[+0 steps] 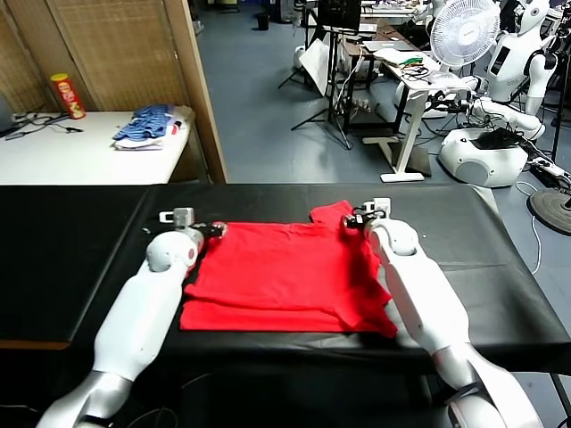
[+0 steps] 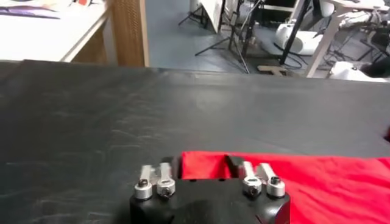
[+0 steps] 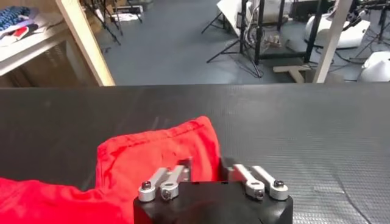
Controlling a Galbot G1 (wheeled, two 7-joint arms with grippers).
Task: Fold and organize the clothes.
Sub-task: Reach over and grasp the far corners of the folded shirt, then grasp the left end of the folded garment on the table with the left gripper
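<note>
The red T-shirt (image 1: 285, 276) lies flat on the black table cover (image 1: 71, 259), in the middle of the table directly in front of the robot. Its long axis runs left to right across the table. The far edge is a straight fold line between the two grippers; the near hem faces the robot. At the far right corner a sleeve (image 3: 177, 146) sticks out past the main panel, rumpled and raised into a soft hump, and the right side of the cloth is bunched into loose folds along the right forearm. The fabric is plain, matte, soft cotton; no print shows on the upward face.

The left gripper (image 1: 217, 230) sits at the far left corner of the shirt. In the left wrist view its fingers stand partly apart with the red corner lying between them; whether they actually pinch the cloth cannot be told. The right gripper (image 1: 353, 219) is at the sleeve, its jaws still partly open and closing, with the red fabric gathered right at them; the fingertips are hidden, so the grip itself is not visible.

The cover is dark, slightly textured and faintly creased. Behind it stands a white table (image 1: 80, 156) carrying a blue striped heap of clothes (image 1: 145, 127) and a red-and-yellow snack can (image 1: 67, 95).
</note>
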